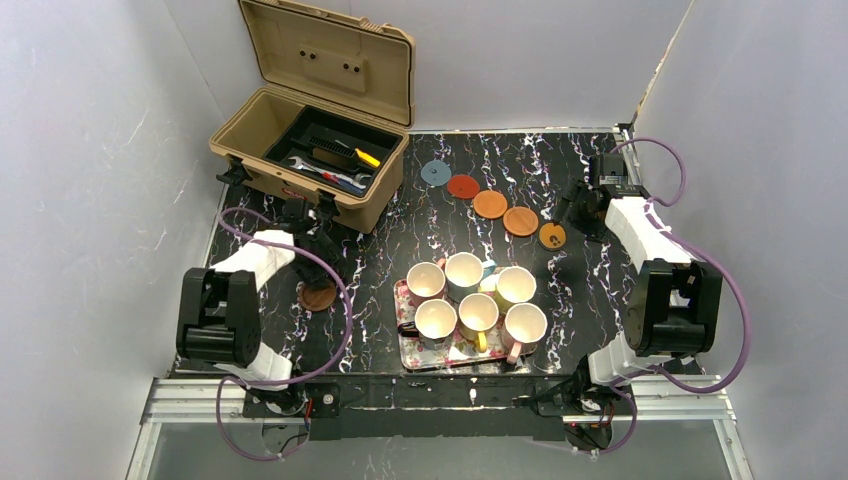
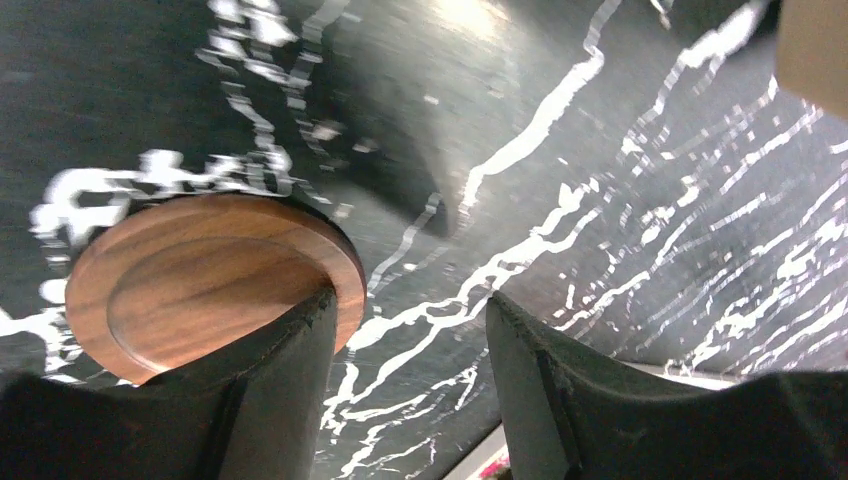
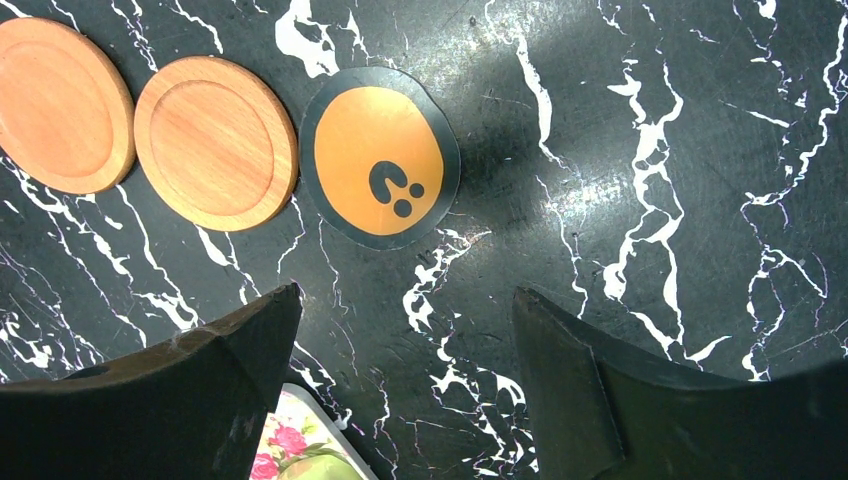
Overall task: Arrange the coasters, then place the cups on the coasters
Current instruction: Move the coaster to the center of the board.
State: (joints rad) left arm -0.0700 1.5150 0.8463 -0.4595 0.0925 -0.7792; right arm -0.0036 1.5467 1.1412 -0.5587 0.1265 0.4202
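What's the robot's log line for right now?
stage: arranging coasters | left gripper: open, beside brown coaster | right gripper: open, near row of five coasters | cups: all six on tray

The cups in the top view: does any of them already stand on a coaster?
No, all six cups sit together on the floral tray, away from the coasters.

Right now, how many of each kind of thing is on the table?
Coasters: 6
Cups: 6
Tray: 1
Toolbox: 1
Total: 14
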